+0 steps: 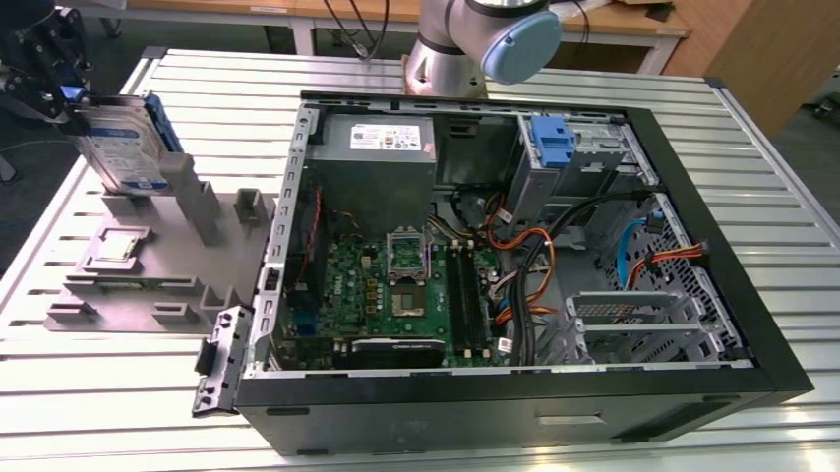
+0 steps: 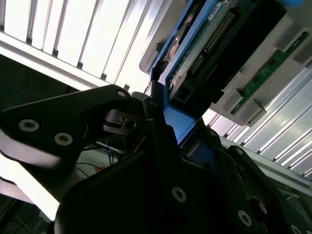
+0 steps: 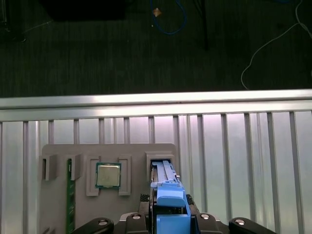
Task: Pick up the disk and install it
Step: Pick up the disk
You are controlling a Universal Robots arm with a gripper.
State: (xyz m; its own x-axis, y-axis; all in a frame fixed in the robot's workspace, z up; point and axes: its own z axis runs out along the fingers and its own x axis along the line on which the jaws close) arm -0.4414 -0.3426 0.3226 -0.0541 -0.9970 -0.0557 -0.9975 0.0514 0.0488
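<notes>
My hand (image 1: 59, 93) is clamped shut on the upper end of the disk (image 1: 125, 147), gripping it by its blue side rails. The disk hangs upright from that grip, straight over the grey holder (image 1: 145, 285). Its lower edge is down at the holder's upright slot, though I can't tell whether it has cleared the slot or sits in it. Just beside that slot, a square processor chip (image 3: 107, 175) lies flat in its own pocket of the holder. On the chip's other side a green memory stick (image 3: 69, 195) stands on edge in a narrow groove. The holder rests on the slatted metal table (image 1: 223, 84). Next to the holder, toward the exterior view's right, an open computer case (image 1: 525, 393) lies on its side with its boards and cables showing. Past the holder's edge of the table, a blue cable (image 3: 168, 24) lies looped on the dark floor (image 3: 97, 53).
</notes>
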